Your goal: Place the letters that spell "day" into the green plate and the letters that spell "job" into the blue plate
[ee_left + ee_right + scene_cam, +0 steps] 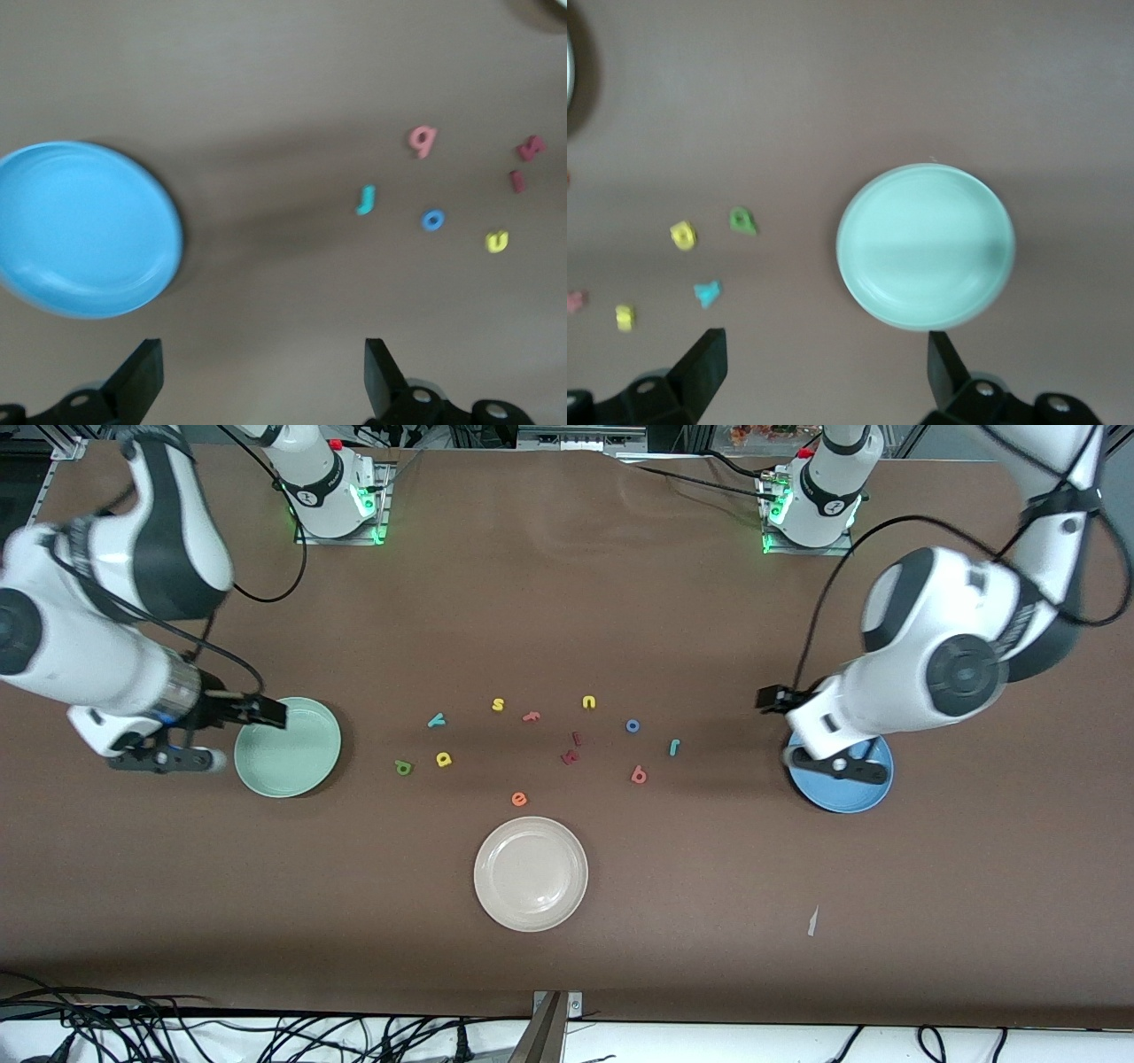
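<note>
Brown tabletop fills the front view, with every letter lying flat in a loose scatter between the two coloured plates. The right gripper hangs over the rim of the green plate, jaws spread and empty; the green d, yellow a and teal y lie on the side of that plate toward the table's middle, so the right arm looks the nearer one for "day". The left gripper hangs beside the blue plate, jaws also wide and empty; the teal j, blue o and pink b lie toward the middle from it. A cream plate sits nearest the camera.

From the left wrist, the blue plate is empty. The j is the closest of its letters, stem roughly along the line the fingers point; o and b lie just past it.

From the right wrist, the green plate is empty. The d, a and y cluster to one side of the fingers; these are too small for any long axis to be clear.
</note>
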You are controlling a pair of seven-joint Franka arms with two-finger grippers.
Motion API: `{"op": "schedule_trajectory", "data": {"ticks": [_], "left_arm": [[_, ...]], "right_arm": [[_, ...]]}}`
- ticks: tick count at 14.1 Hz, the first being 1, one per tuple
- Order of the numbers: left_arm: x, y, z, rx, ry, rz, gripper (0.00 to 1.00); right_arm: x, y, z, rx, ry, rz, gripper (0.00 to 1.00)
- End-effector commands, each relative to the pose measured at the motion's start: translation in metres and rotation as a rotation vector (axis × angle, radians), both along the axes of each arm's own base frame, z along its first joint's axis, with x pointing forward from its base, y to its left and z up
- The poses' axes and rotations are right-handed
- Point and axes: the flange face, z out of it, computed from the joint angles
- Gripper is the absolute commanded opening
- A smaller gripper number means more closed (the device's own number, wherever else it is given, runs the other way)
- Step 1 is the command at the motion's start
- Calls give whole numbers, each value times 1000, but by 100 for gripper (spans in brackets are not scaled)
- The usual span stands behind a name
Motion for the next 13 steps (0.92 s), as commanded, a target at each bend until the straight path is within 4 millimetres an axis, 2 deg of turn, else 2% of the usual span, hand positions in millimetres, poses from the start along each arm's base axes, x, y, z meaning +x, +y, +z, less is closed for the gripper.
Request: {"op": "schedule_trajectory", "data": {"ticks": [1,4,6,8,10,13], "left_arm": [[0,-47,-38,-13,-10,1,100],[-3,-85,-88,-25,-36,-48,100],[-7,-94,-118,-23,-77,-67,100],[-19,-101,-142,-7,-124,-108,100],[-26,-101,-163,2,-138,-123,100],[-41,-107,-196,32,-168,-133,97]], "right_arm": [[-5,32,-46,-25,-56,-97,100],[-7,84,-99,-114,-86,-218,100],[-4,97,-132,-151,-129,-379,100],[-2,104,-160,-136,-147,-473,100],[-3,113,-183,-117,-162,-573,100],[-14,138,-207,-108,-158,-830,99]]}}
